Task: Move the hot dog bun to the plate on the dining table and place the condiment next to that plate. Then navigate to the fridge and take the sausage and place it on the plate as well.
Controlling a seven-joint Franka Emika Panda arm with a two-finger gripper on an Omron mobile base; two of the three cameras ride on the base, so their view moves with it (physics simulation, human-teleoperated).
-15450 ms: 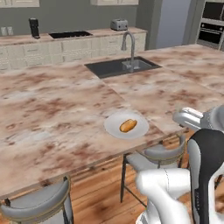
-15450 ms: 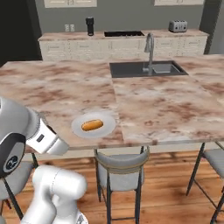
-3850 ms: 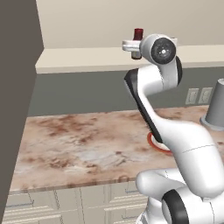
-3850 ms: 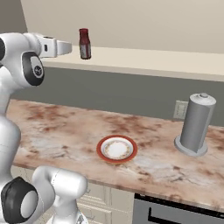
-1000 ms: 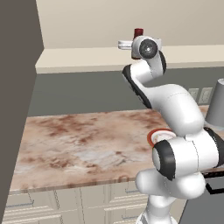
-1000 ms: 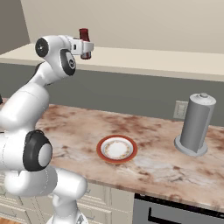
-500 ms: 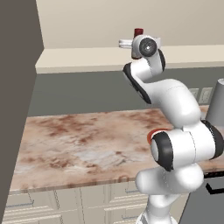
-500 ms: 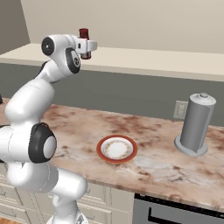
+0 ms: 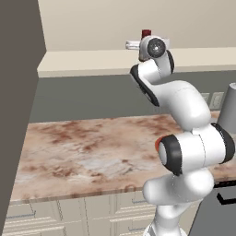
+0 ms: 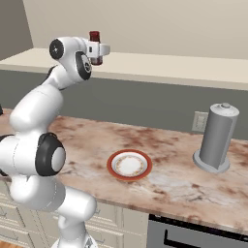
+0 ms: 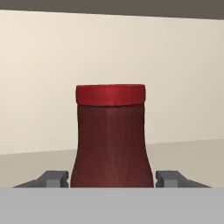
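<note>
- The condiment (image 11: 110, 135) stands upright on the high cream shelf (image 10: 184, 68), above the marbled desk (image 10: 174, 179).
- The fingers (image 11: 173, 178) are set spread on either side of the condiment's lower body, not quite touching it, so that a squeeze can be made there.
- The red-rimmed plate (image 10: 129, 164), on the desk below the condiment, is judged not to be the target.

One condiment bottle (image 11: 111, 138) with a single red cap, upright on the cream shelf (image 10: 160, 67). One red-rimmed plate (image 10: 129, 164), one grey cylindrical canister (image 10: 216, 137) at its 3 o'clock, two wall outlets (image 10: 198, 122), all at one marbled surface (image 10: 169, 179).
</note>
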